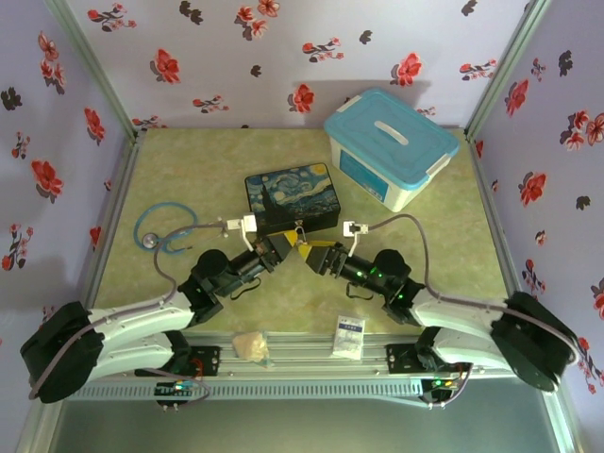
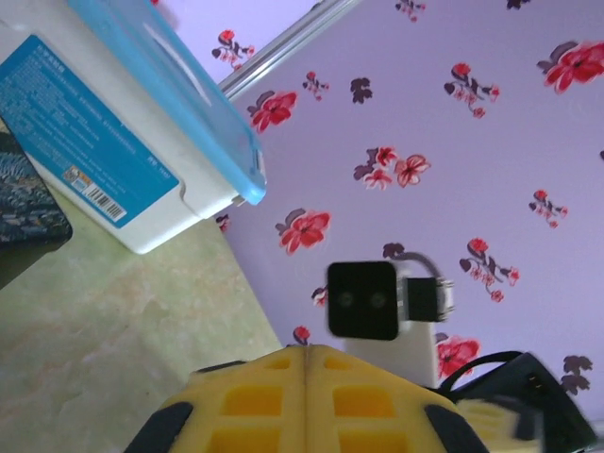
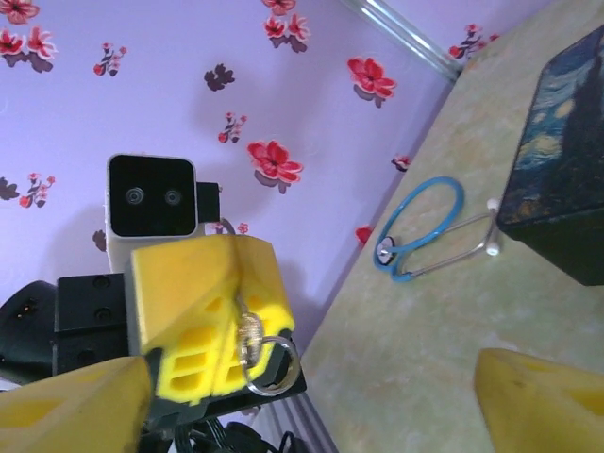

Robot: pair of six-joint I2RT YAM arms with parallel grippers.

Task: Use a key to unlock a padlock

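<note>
The key (image 3: 251, 332) sits pinched in the left gripper (image 3: 236, 311) — it is clamped between the closed yellow fingers, and the silver key ring pokes out at 5 o'clock. The right gripper (image 1: 317, 255) faces it at mid-table, fingers spread wide. The painted tin (image 1: 293, 198) lies just beyond them at 12 o'clock, and the stethoscope (image 1: 162, 231) at 9 o'clock — well apart.

Lilac walls (image 1: 283, 57) are showing red and dark flowers. The surface (image 1: 189, 179) is looking mottled olive, the tin (image 1: 291, 196) swirling blue and yellow, the left pincer (image 2: 307, 359) glowing yellow, the key ring glinting silver.
</note>
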